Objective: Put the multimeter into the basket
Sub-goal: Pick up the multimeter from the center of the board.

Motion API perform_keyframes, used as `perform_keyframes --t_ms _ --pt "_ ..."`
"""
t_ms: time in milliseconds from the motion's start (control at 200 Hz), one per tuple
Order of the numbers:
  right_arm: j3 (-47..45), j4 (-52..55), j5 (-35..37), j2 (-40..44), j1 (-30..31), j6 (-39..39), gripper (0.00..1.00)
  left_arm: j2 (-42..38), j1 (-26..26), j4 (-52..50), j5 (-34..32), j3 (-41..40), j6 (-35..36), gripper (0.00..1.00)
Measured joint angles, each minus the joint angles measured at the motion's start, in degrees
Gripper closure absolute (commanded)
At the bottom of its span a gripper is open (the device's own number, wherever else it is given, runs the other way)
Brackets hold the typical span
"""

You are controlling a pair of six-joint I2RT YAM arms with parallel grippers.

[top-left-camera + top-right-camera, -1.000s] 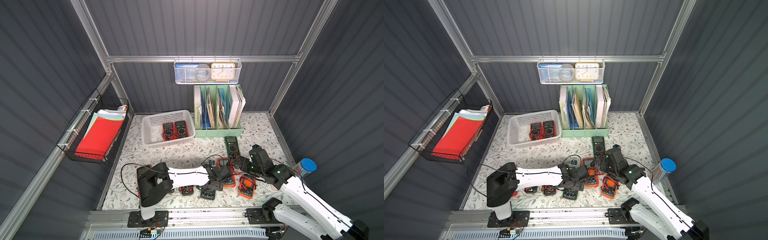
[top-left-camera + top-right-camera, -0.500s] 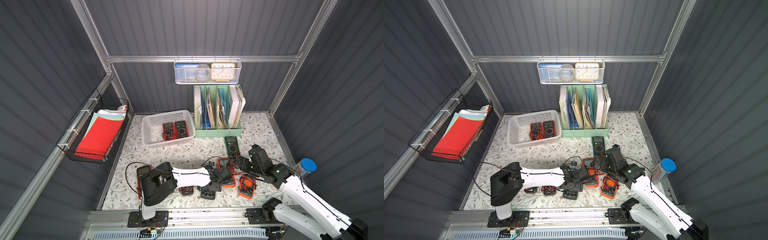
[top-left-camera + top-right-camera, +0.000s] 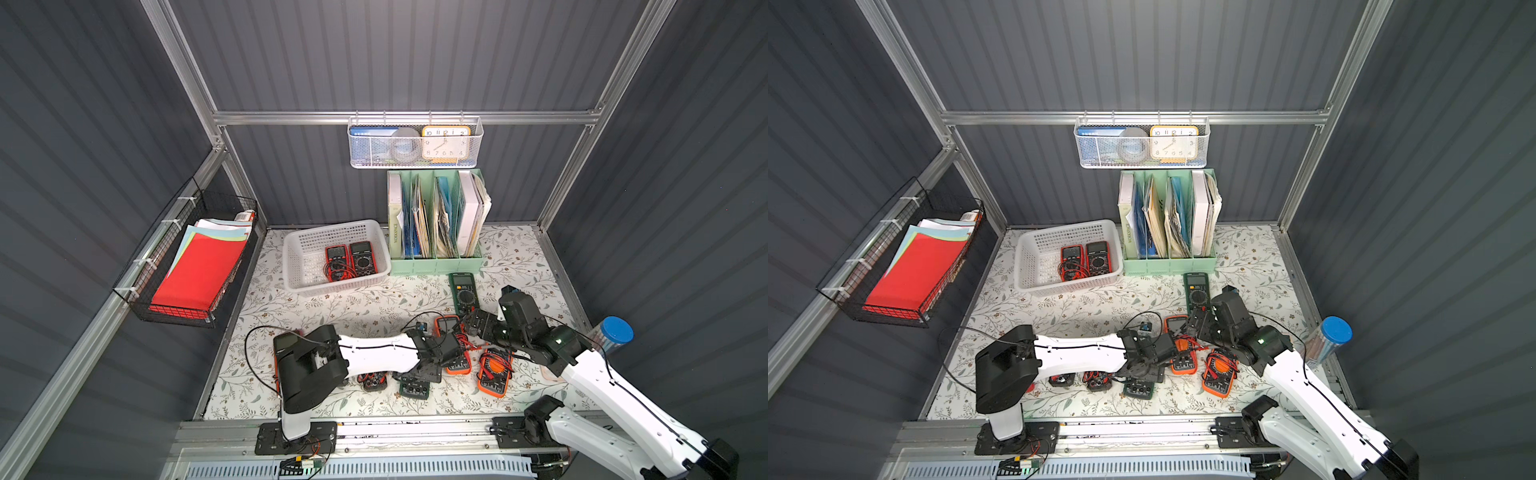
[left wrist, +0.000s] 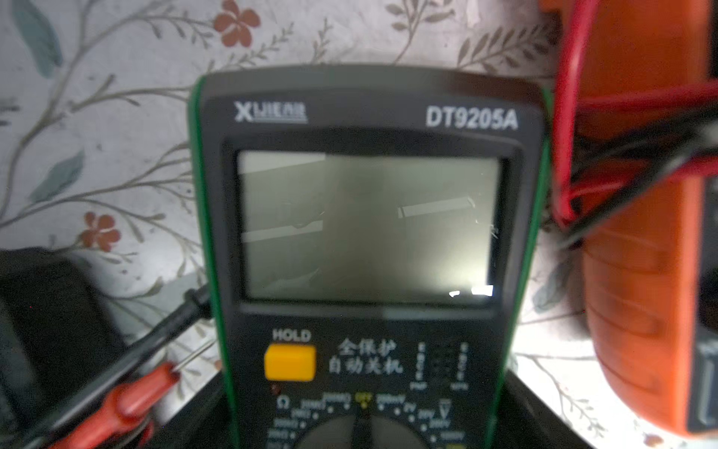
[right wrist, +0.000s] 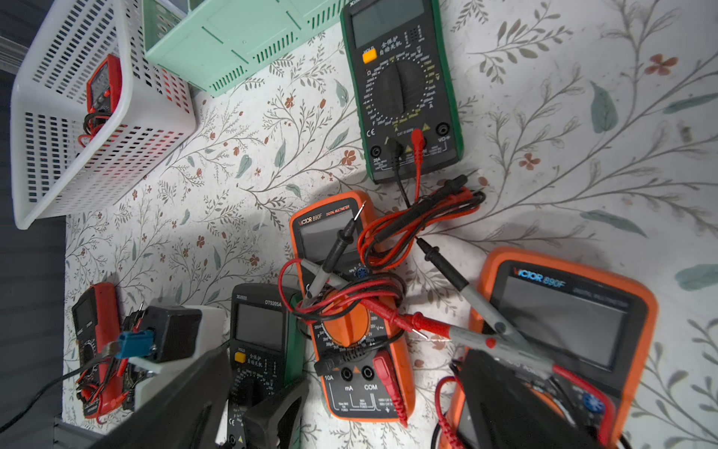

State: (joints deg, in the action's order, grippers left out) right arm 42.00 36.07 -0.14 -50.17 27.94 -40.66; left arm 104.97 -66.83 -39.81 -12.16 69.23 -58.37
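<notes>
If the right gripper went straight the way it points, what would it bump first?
The right gripper would likely meet the tangled leads atop the orange multimeter between its open jaws first, though depth is hard to judge.

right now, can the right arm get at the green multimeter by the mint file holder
Probably yes. The right end effector is open and hangs close to the green multimeter, which lies flat with nothing on top. Its plugged-in leads are bundled between them and could snag.

Multimeter (image 4: pixel 365 233) black, green-edged; tabletop (image 4: pixel 97 116) floral-patterned; basket (image 3: pixel 332 287) white.
</notes>
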Motion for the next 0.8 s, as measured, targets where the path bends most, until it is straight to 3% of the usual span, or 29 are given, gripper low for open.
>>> perform_keyframes --t_ms 290,485,800 --pt "0.0 -3.1 -5.5 -0.3 0.0 -1.0 0.01 -8.8 2.9 -4.8 -3.1 4.3 2.4 0.64" --pt "1.1 -7.1 -11.5 -4.7 1.6 -3.6 0.01 -12.6 12.5 -8.2 -5.0 7.3 7.9 0.66" --pt "11.7 -13.9 -11.1 -18.5 16.5 -4.5 0.01 -12.8 30.0 -11.0 -6.3 20.3 22.5 0.68"
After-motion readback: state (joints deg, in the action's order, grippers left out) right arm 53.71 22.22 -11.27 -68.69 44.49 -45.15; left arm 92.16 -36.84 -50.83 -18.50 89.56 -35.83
